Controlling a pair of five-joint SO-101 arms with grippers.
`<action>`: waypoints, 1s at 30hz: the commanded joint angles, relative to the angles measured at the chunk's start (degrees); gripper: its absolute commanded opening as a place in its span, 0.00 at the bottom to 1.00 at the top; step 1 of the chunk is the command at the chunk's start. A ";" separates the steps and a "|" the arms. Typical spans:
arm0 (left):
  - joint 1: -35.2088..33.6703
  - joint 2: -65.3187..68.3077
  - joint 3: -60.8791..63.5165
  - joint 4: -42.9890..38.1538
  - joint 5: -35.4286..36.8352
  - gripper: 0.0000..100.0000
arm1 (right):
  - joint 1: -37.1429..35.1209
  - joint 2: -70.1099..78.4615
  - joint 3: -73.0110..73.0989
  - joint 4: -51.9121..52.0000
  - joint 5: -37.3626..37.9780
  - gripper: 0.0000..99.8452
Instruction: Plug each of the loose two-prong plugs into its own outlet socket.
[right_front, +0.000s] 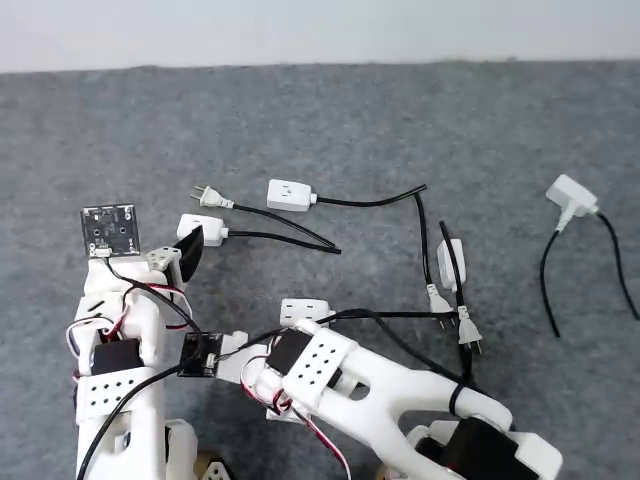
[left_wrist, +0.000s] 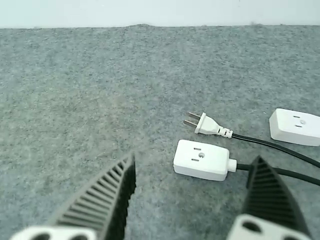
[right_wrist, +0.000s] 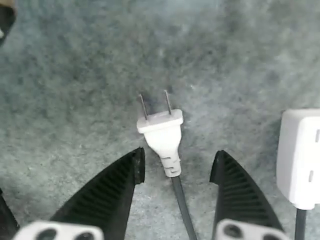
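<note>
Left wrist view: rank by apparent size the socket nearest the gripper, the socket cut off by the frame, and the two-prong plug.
1. nearest socket: looks largest, but it is also closest to the camera.
2. cut-off socket: partly out of frame and farther off, so it may truly match the first.
3. two-prong plug: clearly smallest.

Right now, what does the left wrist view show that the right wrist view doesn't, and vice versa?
Left wrist view, not the right: the open left gripper facing a near socket, a loose plug lying just beyond it, a far socket and a pale wall. Right wrist view, not the left: the open right gripper with a second plug between its fingertips, ungripped, and an edge socket beside it. Both: grey mat and black cords.
</note>
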 joint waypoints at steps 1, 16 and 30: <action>-0.18 -1.49 -1.63 -1.67 0.88 0.35 | -0.75 -0.40 -0.09 0.31 -0.88 0.21; 0.00 -1.49 -1.63 -1.67 0.62 0.35 | -0.48 -0.04 7.91 -10.68 -0.70 0.21; 0.18 -1.32 -1.63 -1.67 0.62 0.35 | -0.48 -0.04 8.00 -12.70 -0.44 0.06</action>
